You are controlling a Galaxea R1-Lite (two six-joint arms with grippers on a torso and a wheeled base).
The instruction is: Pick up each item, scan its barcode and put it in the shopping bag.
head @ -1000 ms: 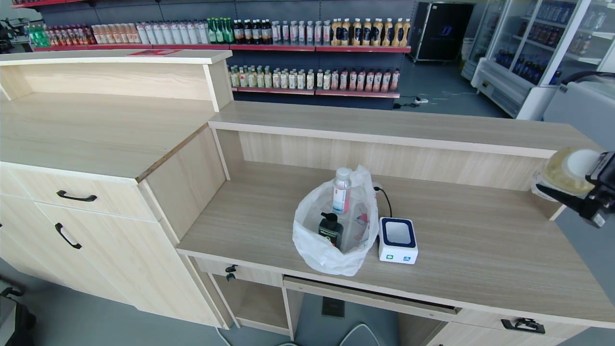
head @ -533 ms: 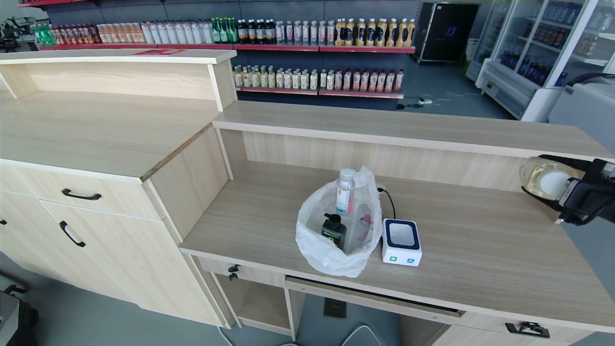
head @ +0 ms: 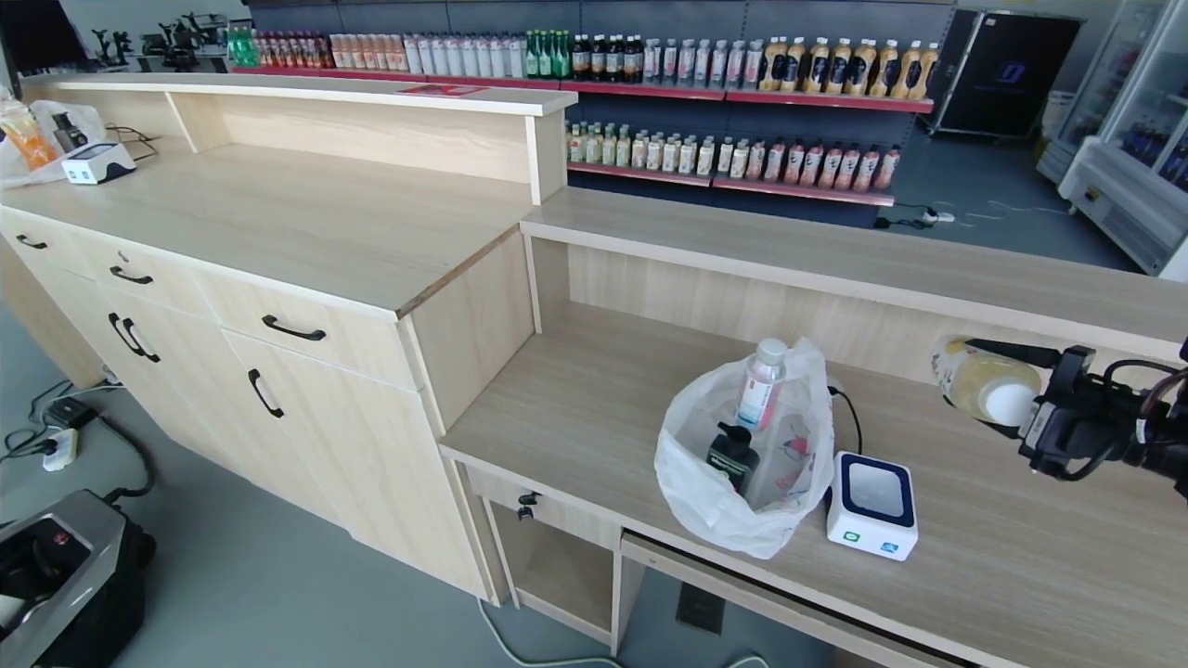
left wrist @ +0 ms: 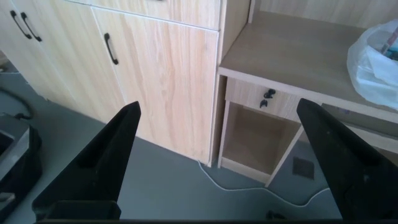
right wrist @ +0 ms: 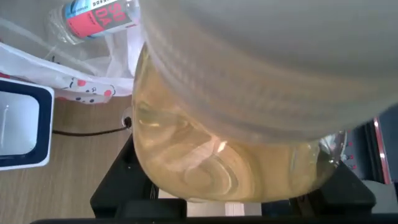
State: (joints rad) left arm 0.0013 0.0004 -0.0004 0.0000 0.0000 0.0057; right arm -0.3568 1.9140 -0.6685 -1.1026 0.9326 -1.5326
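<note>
Wooden counter (head: 603, 390) carries the shopping bag (head: 705, 487). Right of it, right end effector (head: 970, 376) clamps a yellowish bottle (head: 988, 382); left end effector (left wrist: 219, 107) spread wide.

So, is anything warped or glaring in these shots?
Head view: wide lens, so the fridges lean at the right edge, and the scanner reflects pale light off its window. Right wrist view: bright glints inside the bottle of yellowish liquid, close to the camera. Left wrist view: the left gripper reads as a dark silhouette.

The drink bottle (right wrist: 236, 155) overflows the right wrist view, its cap blurred.
</note>
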